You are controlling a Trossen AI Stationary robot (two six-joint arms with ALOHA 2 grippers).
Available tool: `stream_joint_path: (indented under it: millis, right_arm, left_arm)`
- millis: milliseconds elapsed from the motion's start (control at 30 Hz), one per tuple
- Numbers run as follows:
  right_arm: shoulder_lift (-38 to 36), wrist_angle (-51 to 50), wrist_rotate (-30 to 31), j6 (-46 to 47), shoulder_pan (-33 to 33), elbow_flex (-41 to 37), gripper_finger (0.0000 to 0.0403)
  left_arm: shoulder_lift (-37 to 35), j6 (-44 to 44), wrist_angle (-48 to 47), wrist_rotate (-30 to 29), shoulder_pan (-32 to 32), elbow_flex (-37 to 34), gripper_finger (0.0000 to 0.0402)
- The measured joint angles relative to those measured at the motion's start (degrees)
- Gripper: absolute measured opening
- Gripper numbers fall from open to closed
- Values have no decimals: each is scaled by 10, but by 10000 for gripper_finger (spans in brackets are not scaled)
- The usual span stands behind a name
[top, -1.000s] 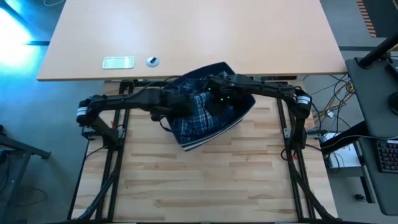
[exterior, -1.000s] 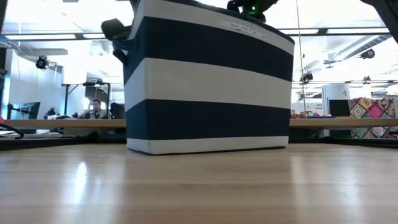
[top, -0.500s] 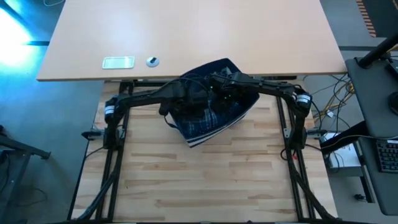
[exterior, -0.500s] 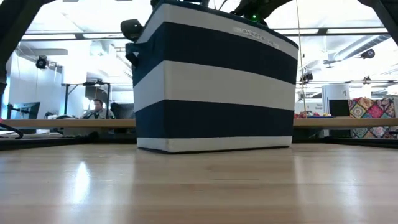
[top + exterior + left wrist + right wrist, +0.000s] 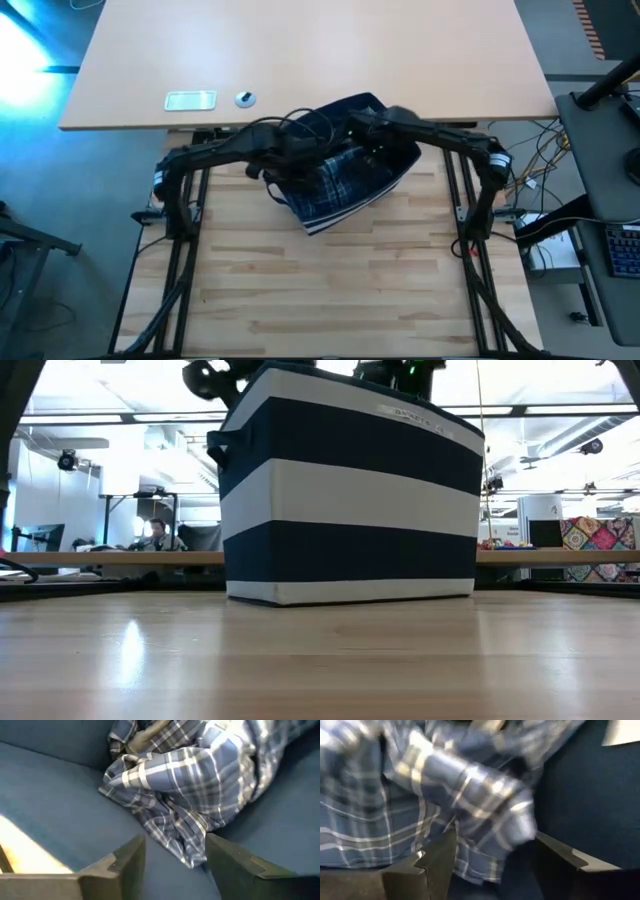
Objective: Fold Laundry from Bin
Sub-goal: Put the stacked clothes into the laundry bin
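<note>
The navy bin (image 5: 392, 172) with pale stripes (image 5: 350, 490) stands on its base at the far middle of the wooden table. Blue-and-white plaid laundry (image 5: 335, 185) lies bunched inside it. Both arms reach into the bin from above. My left gripper (image 5: 175, 865) is open over the bin's left part, and the tip of a plaid fold (image 5: 190, 855) lies between its fingers. My right gripper (image 5: 492, 865) is open over the right part, with plaid cloth (image 5: 470, 795) between and beyond its fingers. In the high view the arms hide both grippers' fingertips. My left gripper points down into the bin, its open fingers on either side of the plaid fold's tip (image 5: 192, 861); whether they touch it I cannot tell. My right gripper points down with plaid cloth (image 5: 485, 855) between its open fingers; whether they touch it I cannot tell.
Bare wooden tabletop (image 5: 320, 290) stretches from the bin to the near edge. Beyond the far edge stands a tan table (image 5: 400, 60) with a pale flat rectangle (image 5: 190, 100) and a small round item (image 5: 245, 98). A person (image 5: 155, 535) sits far off in the room.
The bin has slid a little toward the table's right edge and has turned a little. Both hands have risen somewhat over the bin. My left arm's elbow has swung inward from the table's left edge.
</note>
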Motion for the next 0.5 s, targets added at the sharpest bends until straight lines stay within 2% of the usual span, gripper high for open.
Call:
stream_joint_path:
  millis: [100, 233, 300, 400, 500]
  right_arm:
    - [-26, -15, 8, -11, -3, 31, 228]
    - [-64, -17, -5, -23, -4, 82, 223]
    - [-81, -15, -58, -22, -4, 103, 220]
    - [-97, 11, -173, 2, 0, 114, 219]
    - [-93, 46, -209, 39, 17, 95, 219]
  left_arm:
    - [-24, 15, -4, -26, -11, 5, 198]
    - [-62, 37, -3, -101, -24, 20, 202]
    - [-78, 53, -4, -144, -30, 24, 203]
    - [-103, 82, -3, -202, -36, 26, 203]
    - [-136, 117, -3, -227, -33, 14, 202]
